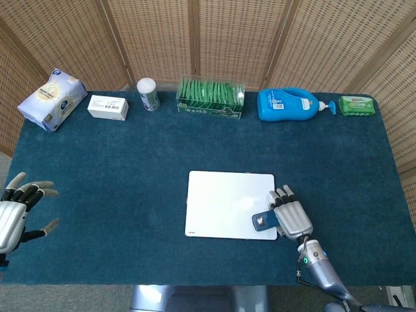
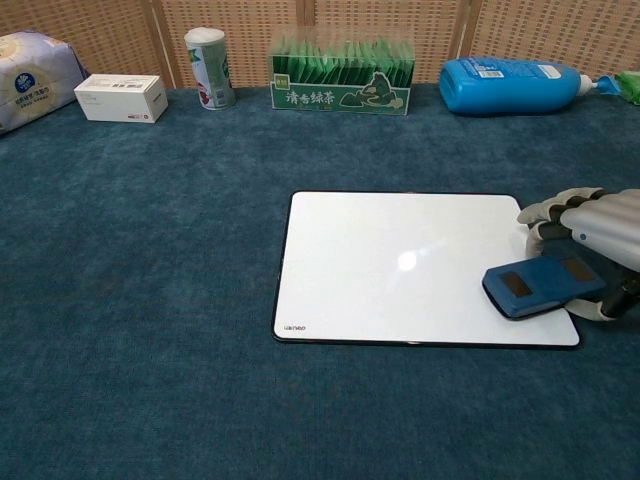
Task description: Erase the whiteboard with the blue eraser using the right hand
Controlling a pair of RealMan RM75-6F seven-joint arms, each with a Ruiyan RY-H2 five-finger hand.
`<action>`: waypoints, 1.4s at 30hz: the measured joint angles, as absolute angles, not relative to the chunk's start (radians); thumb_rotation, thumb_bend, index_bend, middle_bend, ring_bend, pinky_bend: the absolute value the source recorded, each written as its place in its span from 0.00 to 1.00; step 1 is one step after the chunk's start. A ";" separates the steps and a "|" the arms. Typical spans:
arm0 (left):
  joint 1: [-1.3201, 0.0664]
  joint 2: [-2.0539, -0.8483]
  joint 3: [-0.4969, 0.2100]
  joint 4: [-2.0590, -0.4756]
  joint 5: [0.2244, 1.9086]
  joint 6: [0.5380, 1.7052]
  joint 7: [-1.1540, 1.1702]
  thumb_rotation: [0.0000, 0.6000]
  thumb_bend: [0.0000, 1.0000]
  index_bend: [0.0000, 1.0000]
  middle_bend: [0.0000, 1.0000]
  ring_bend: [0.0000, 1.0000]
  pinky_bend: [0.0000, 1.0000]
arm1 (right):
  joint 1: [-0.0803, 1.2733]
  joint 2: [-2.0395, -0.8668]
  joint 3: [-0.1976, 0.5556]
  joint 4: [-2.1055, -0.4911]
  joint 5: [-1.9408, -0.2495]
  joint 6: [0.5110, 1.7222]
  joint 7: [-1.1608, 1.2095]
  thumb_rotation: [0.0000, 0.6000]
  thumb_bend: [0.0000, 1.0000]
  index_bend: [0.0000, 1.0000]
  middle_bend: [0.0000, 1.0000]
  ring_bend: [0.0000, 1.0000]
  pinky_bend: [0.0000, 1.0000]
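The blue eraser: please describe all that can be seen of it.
The blue eraser is a flat, rounded-rectangular block, dark blue, apparently plastic, with two small brownish-grey patches on its top face. It lies flat at the near right corner of the whiteboard, its right end reaching past the board's right edge. The right robot hand holds it from the right, fingers curled over its far side. In the head view the eraser shows only partly, beside that hand. The board surface shows no marks.
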State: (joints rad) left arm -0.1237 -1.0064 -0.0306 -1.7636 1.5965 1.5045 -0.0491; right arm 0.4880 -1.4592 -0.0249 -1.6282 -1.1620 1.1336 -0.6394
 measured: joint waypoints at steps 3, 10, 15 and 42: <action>-0.125 -1.006 -0.031 -1.764 1.596 1.503 -0.049 1.00 0.26 0.36 0.28 0.26 0.08 | 0.478 -1.460 -0.031 -1.643 -1.170 1.148 -0.649 1.00 0.40 0.75 0.12 0.00 0.00; -0.125 -1.006 -0.028 -1.764 1.599 1.502 -0.055 1.00 0.26 0.36 0.29 0.26 0.08 | 0.473 -1.467 -0.032 -1.667 -1.178 1.156 -0.685 1.00 0.40 0.75 0.12 0.00 0.00; -0.119 -1.003 -0.026 -1.762 1.595 1.508 -0.062 1.00 0.26 0.36 0.28 0.26 0.08 | 0.487 -1.482 -0.018 -1.653 -1.171 1.131 -0.694 1.00 0.40 0.75 0.13 0.00 0.00; -0.111 -1.002 -0.026 -1.764 1.597 1.518 -0.056 1.00 0.26 0.36 0.28 0.26 0.08 | 0.581 -1.398 0.089 -1.597 -1.110 1.030 -0.642 1.00 0.40 0.75 0.13 0.00 0.00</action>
State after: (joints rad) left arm -0.1107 -1.0020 -0.0256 -1.7638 1.5965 1.5184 -0.0560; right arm 0.5812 -1.3977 0.0894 -1.5972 -1.1096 1.0300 -0.6422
